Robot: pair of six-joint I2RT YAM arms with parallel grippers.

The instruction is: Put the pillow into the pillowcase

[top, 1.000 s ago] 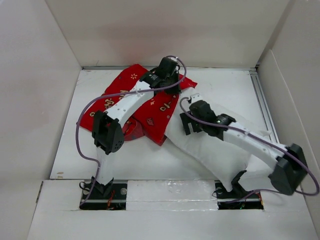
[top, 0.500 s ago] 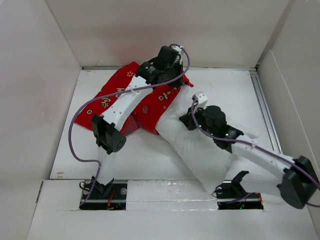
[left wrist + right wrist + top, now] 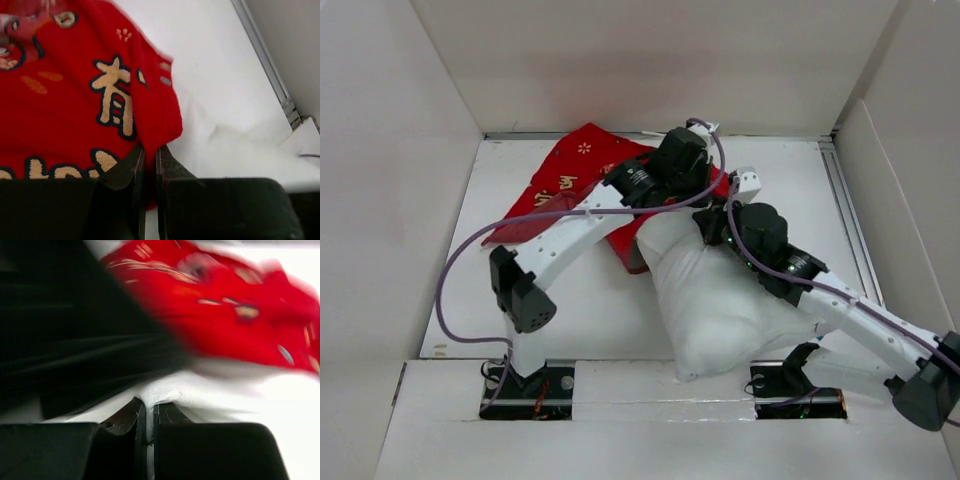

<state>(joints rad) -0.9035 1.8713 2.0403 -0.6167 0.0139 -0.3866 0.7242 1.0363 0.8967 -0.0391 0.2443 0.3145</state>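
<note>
Tabletop (image 3: 595, 315): white, walled in by white panels, metal rail (image 3: 844, 205) along its right edge.

Pillowcase (image 3: 565, 180): bright red, rumpled, at the far edge left of centre, running from there toward the middle of the tabletop. Part of it is raised off the surface under the left arm's wrist.

Writing: left wrist view shows one large gold character with a dark outline, 有 (image 3: 115, 97), readable. More gold characters run along the bottom of that view, cut off by the claw body, not readable. Small gold flower sprig (image 3: 123, 34) above the character. From overhead the gold marks on the cloth are too small to read. Right wrist view is motion-blurred; gold flecks on red only.

Left claw (image 3: 148, 150): clenched, jaws nearly together, pinching the edge of the pillowcase right at its red hem. White surface to the right of that hem.

Pillow (image 3: 720, 300): plain white, plump, creased. It spans from the middle of the tabletop to the near edge, right of centre, near end just beside the right arm's base. Its far-left end touches the pillowcase.

Right claw (image 3: 148, 407): clenched on a small fold of the pillow's white fabric, which puckers up between the jaws. Red cloth is close behind it, near the far end of the pillow.

Both wrists sit close together near the far edge, centre. Purple cables (image 3: 470, 260) loop off each arm.
</note>
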